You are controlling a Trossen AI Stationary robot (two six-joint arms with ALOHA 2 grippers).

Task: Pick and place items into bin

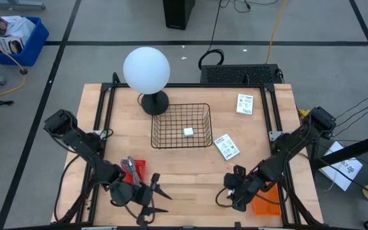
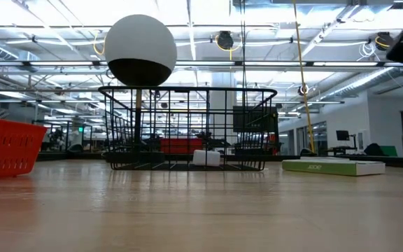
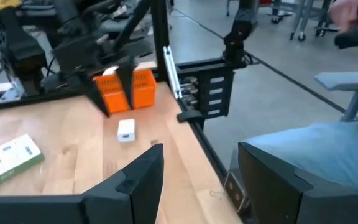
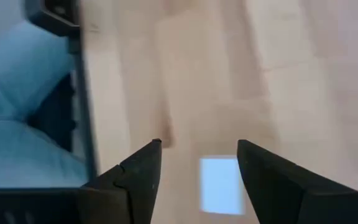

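Right gripper (image 4: 197, 155), jaws apart, sits low-centre of frame directly over small white block (image 4: 221, 185) on the table, block between the fingers; left gripper (image 1: 147, 201) farther off, open.

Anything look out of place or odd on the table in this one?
Nothing damaged or spilled. One white block already lies in the wire bin; two packets lie flat on the table, one askew beside the bin. Another white block sits on the wood between the open right gripper fingers, not held.
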